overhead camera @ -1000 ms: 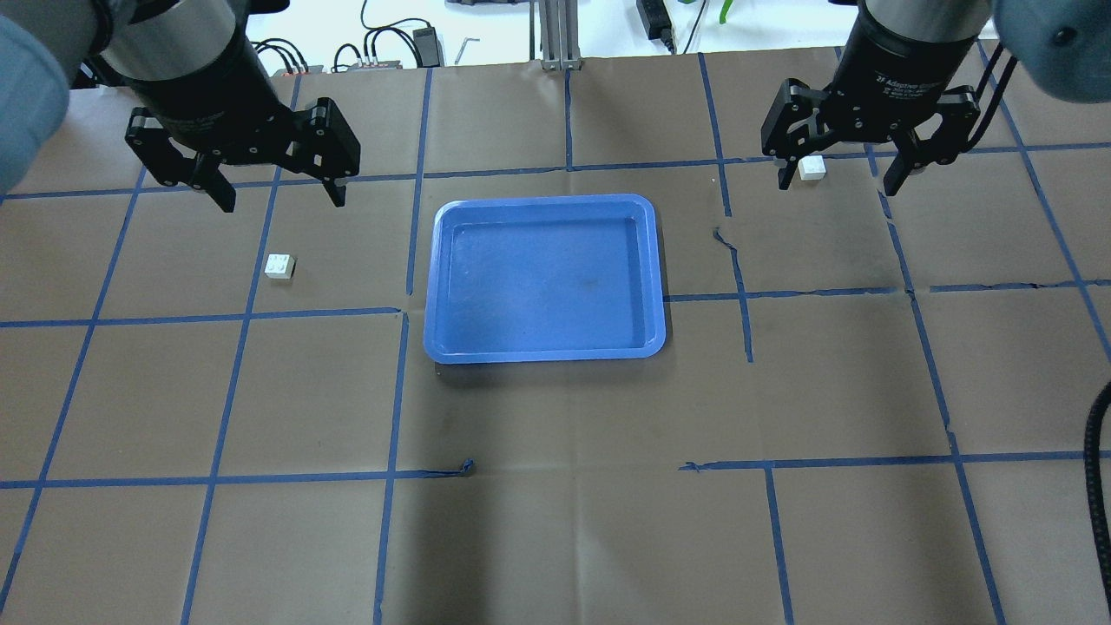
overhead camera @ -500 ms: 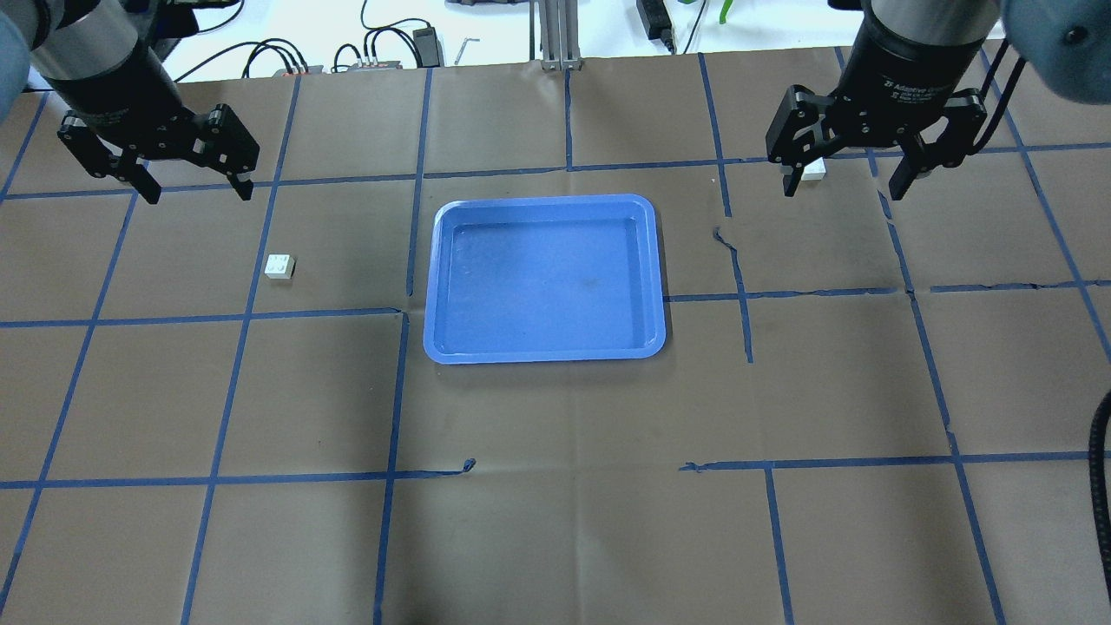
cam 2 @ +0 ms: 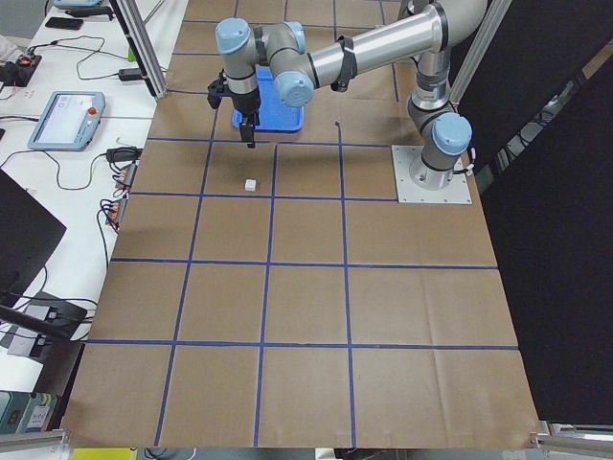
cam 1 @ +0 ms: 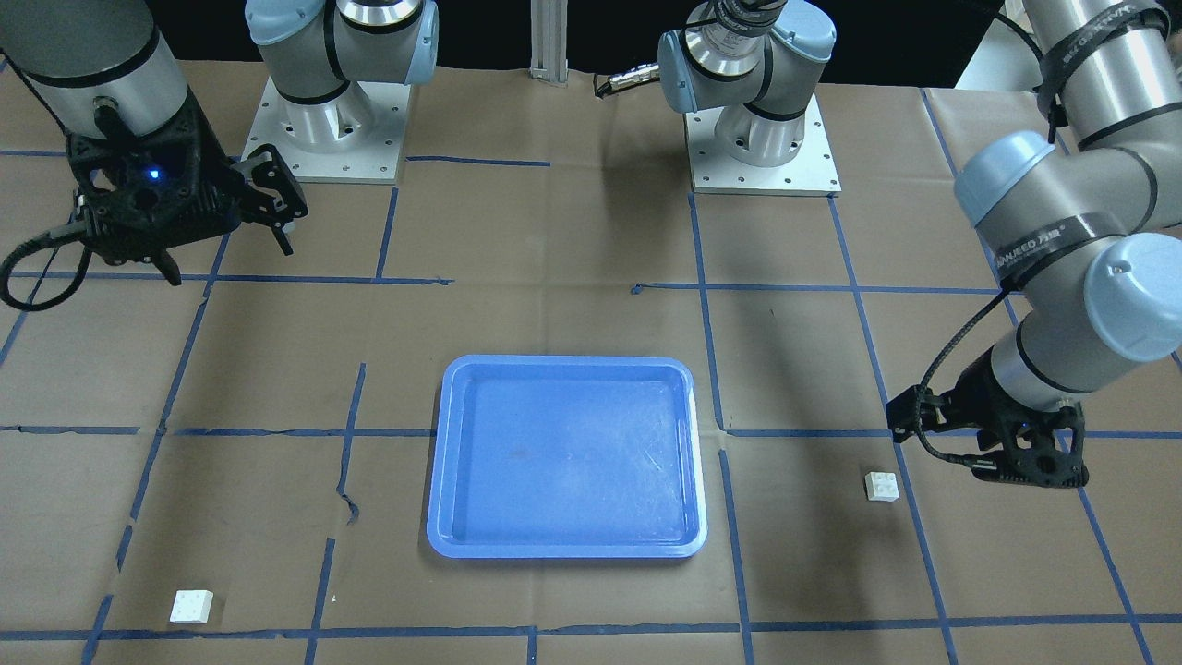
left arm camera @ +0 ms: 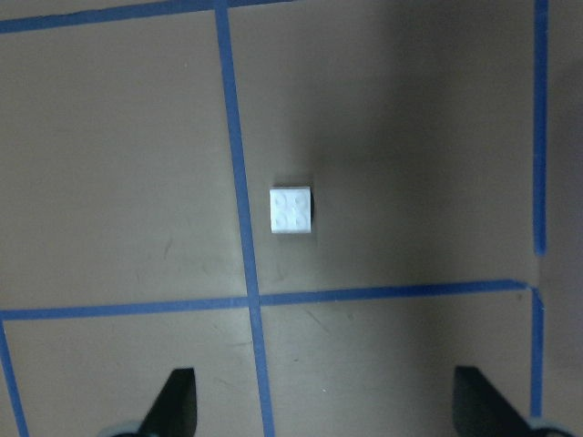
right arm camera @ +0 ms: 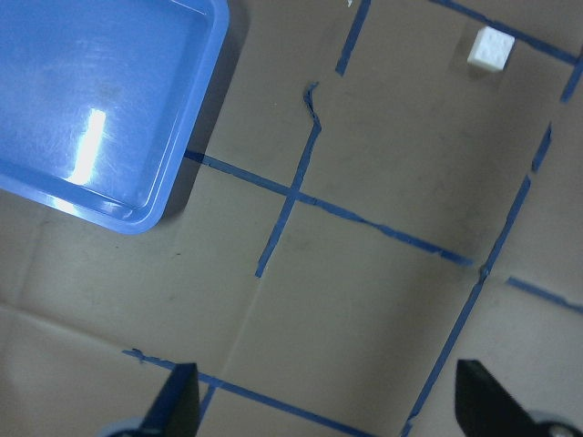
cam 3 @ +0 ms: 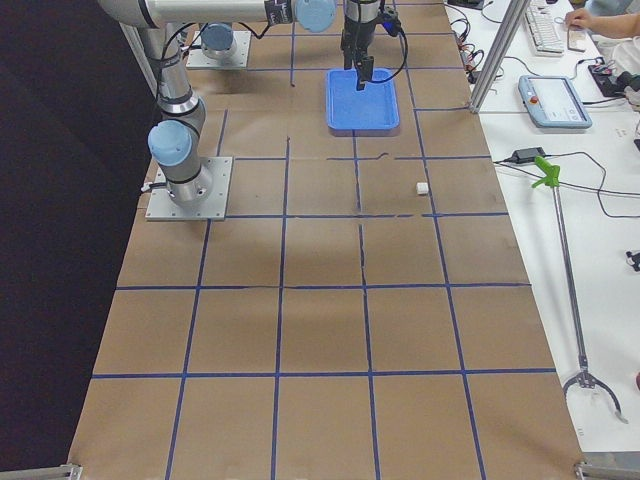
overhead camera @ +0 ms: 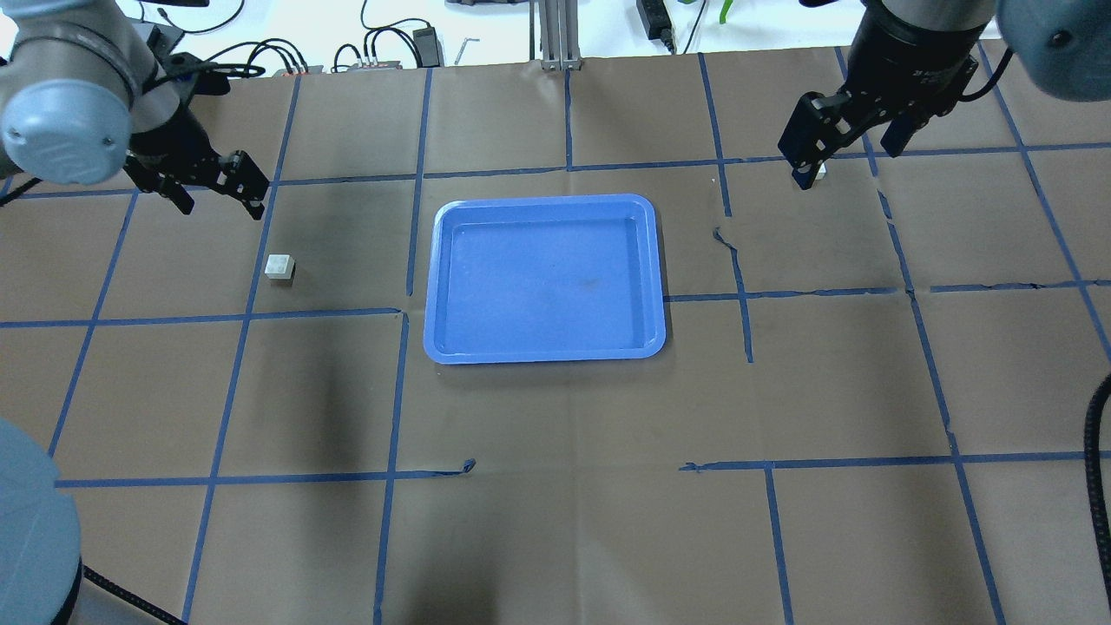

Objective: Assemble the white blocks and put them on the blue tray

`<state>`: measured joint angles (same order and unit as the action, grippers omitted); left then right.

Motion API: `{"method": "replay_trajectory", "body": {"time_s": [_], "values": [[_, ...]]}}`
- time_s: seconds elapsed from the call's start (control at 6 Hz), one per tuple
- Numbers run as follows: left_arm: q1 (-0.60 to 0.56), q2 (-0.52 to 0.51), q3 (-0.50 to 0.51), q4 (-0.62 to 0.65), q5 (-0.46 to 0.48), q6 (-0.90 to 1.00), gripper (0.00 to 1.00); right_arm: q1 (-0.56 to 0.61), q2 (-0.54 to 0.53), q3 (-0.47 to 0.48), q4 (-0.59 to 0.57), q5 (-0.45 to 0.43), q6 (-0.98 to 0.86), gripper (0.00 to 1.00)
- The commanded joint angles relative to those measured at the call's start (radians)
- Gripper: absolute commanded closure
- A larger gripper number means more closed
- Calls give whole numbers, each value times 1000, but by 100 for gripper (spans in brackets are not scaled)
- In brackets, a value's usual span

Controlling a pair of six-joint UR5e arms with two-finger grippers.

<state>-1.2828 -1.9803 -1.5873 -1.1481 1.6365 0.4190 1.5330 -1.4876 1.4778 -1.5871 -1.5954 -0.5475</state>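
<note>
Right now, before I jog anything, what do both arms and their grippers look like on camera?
The left arm and right arm are silver-grey tubes with pale blue joint caps. Black lettered straps and a black cable run along the left one. The left gripper and right gripper are matte black, each with two slim jaws; a blue light glows at the right wrist.

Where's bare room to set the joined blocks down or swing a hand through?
The blue tray is bare throughout. So is the paper on the robot's side of it. Tight spots: the white block left of the tray, by the left hand, and the other white block right of it, by the right hand.
</note>
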Motion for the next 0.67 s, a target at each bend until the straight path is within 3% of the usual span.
{"method": "replay_trajectory", "body": {"time_s": [0.0,0.17,0.33,0.5], "values": [[16,-170,-42,203,-4,41,1,-48,58,-16,-68,3,-522,0],[16,-187,-46,197,-4,41,1,-127,78,-34,-68,14,-751,0],[14,-184,-49,185,-7,41,2,-181,164,-104,-67,17,-1010,0],[10,-161,-68,182,-7,44,3,-200,290,-246,-53,17,-1219,0]]}}
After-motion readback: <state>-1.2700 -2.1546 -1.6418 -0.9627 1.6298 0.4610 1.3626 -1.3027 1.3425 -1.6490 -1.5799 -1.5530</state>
